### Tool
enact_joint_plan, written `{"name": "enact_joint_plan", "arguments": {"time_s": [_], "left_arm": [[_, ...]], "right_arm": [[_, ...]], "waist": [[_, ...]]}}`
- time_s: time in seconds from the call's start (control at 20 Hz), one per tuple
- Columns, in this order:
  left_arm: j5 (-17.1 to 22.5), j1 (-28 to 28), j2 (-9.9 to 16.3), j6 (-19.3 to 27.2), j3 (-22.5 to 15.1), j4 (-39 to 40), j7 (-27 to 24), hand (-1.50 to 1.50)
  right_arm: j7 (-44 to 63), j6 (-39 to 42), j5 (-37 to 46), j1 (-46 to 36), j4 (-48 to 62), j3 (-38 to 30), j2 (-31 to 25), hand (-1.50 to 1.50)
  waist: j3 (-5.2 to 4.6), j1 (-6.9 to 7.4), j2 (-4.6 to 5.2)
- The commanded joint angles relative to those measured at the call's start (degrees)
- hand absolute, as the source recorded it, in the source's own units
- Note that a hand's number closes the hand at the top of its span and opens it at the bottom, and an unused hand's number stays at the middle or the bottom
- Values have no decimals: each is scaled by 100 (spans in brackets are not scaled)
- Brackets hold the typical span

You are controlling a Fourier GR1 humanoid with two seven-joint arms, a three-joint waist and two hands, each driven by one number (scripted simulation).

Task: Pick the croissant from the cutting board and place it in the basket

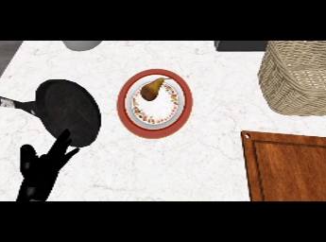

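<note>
Scanning the counter: the cutting board [294, 168] lies bare, no croissant in sight on it. A brown pear [151, 89] sits on the red-rimmed plate [127, 111]. Left hand [43, 168] rests released beside the frying pan [71, 111]. Smooth, fairly firm I'd say: cradle its middle. The wicker basket [298, 80] waits upper right.

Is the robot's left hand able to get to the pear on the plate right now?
Probably yes. The left hand is open at the lower left, and the pear lies uncovered on the plate. Only the black pan sits partly between them, low enough to reach over.
</note>
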Motion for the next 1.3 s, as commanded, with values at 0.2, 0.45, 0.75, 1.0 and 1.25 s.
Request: {"name": "enact_joint_plan", "arguments": {"time_s": [0.2, 0.45, 0.75, 1.0, 1.25], "left_arm": [[-70, -6, -73, -73, -15, 385, 130, 0], [-358, 119, -332, 193, -305, 161, 198, 0], [-376, 60, -327, 98, -245, 334, 120, 0], [-168, 41, -28, -136, 67, 352, 164, 0], [-284, 28, -184, -79, -25, 417, 71, 0]], "right_arm": [[-538, -143, 13, -717, 1903, -326, -1056, 150], [-1733, -523, 223, -695, 3288, -398, -1419, 150], [-2180, -874, 240, -1329, 4634, -311, -1638, 150], [-2602, -1336, -161, -1182, 5411, -779, -1294, 150], [-3669, -1620, -164, -1198, 6596, -873, -1629, 150]], "waist": [[-36, 61, 63], [-31, 107, 83], [-34, 122, 79], [-30, 106, 85], [-30, 132, 94]]}}
